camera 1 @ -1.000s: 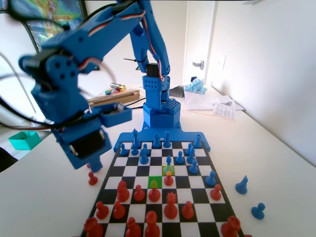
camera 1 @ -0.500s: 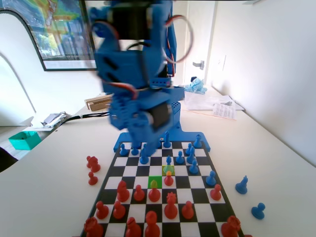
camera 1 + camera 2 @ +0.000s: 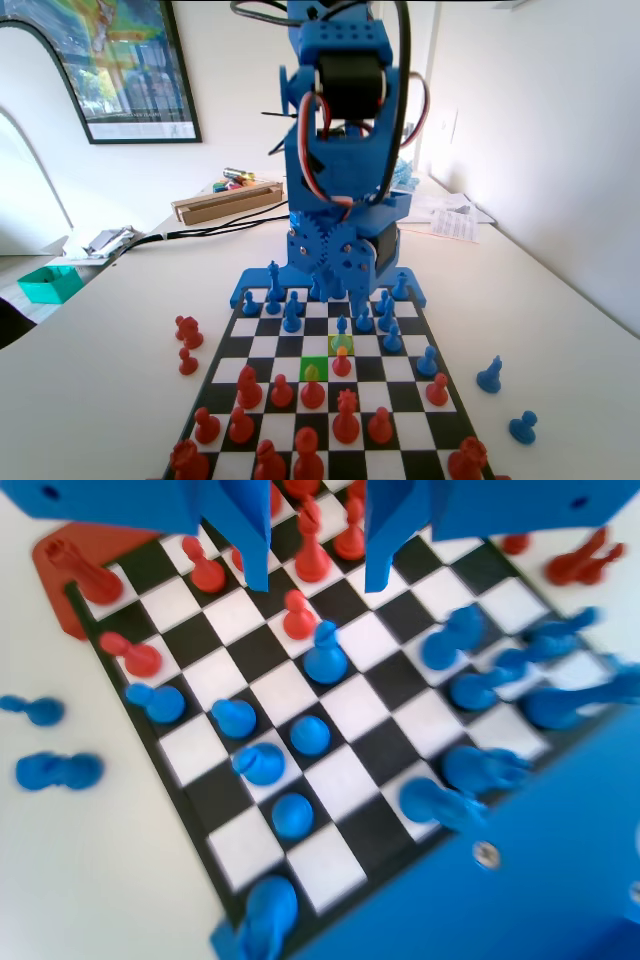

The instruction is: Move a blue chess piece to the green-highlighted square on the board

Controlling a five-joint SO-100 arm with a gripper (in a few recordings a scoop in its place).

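In the fixed view the blue arm stands over the far end of the board [image 3: 400, 400], its gripper [image 3: 350, 290] hanging low above the far rows of blue pieces. In the wrist view the gripper [image 3: 318, 575] has its 2 jaws well apart with nothing between them; board squares and red pawns show through the gap.

The blue chess piece [image 3: 342, 324], a small pawn, stands in the fixed view on the square just beyond the pale yellow-green square [image 3: 341, 343], near the board's middle. In the wrist view it is probably the blue pawn [image 3: 325, 658] just below the jaws, though that picture is blurred.

The green-highlighted square [image 3: 314, 369] lies near and left of that pawn in the fixed view, with a red pawn [image 3: 313, 389] close in front of it.
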